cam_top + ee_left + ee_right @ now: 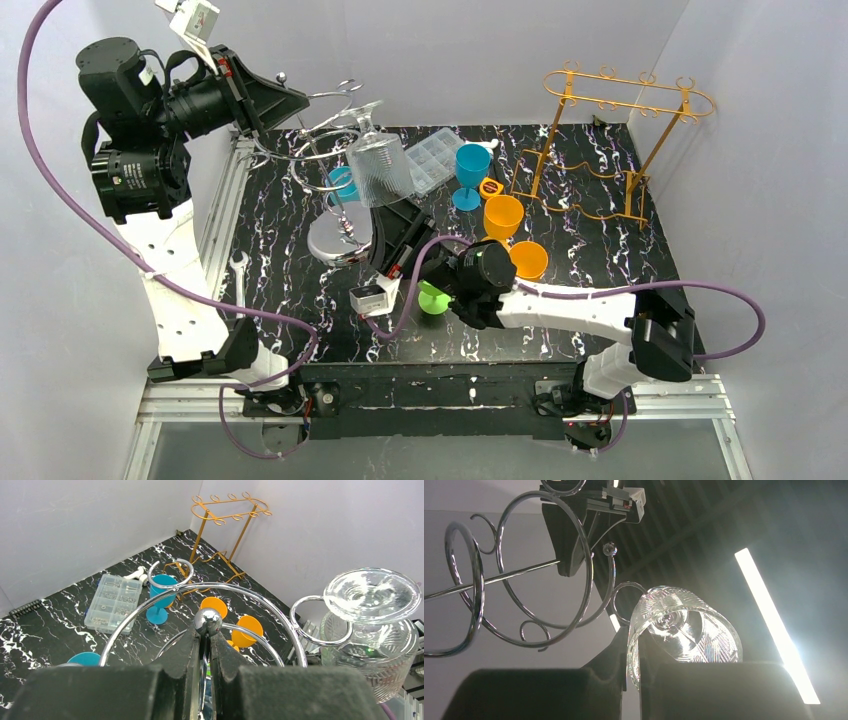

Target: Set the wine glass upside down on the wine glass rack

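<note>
The right gripper (634, 675) pinches the rim of the clear ribbed wine glass (689, 630), probably brittle and slick; the left gripper (204, 652) clamps the chrome wire rack (207, 621).

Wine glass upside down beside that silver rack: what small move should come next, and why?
Probably slide the glass sideways until its stem sits inside the ring of the rack, then lower it. The right fingers pinch its rim, foot up above that ring, and the left fingers hold the rack's post. Whether the stem is already inside, I cannot tell.
</note>
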